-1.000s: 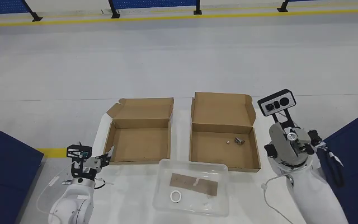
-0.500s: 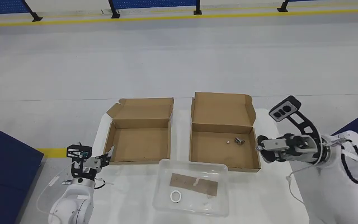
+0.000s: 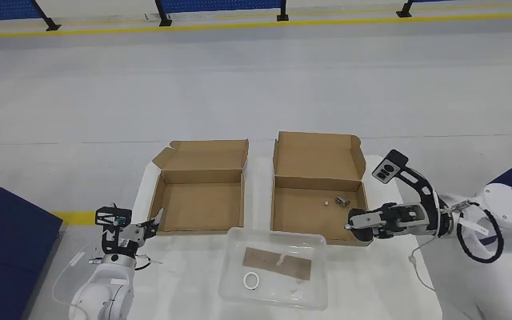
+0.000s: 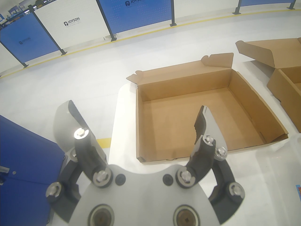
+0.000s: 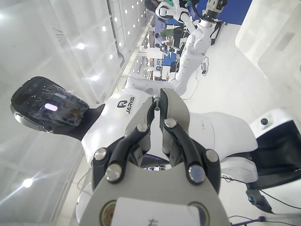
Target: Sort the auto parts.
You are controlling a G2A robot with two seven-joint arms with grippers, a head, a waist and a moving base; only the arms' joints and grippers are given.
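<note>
The left gripper (image 3: 154, 222) is hanging over the near left part of the white counter (image 3: 184, 264), just beside the near left corner of the left cardboard box (image 3: 200, 206). Its jaws are standing wide apart with nothing between them. The left box is lying open with its lid folded back on the far side, and its floor is bare in the left wrist view.

The right gripper (image 5: 158, 95) is reaching in from the right, over the near right corner of the right cardboard box (image 3: 300, 216). It is sitting well above the box. Its jaws are drawn almost together and are pinching a small metal part (image 5: 156, 102) at their tips.

The right box is also lying open, lid folded back on the far side. Two small parts are resting on its floor toward the far right: a pale one (image 3: 326, 203) and a darker metal one (image 3: 342, 200), close together but apart.

A clear plastic tray (image 3: 304, 292) is sitting on the near side of the counter, between the two boxes and just in front of them. Inside it a brown cardboard strip (image 3: 276, 264) is lying flat near the middle, and a white ring (image 3: 251, 280) is lying just beside the strip's near left end.
</note>
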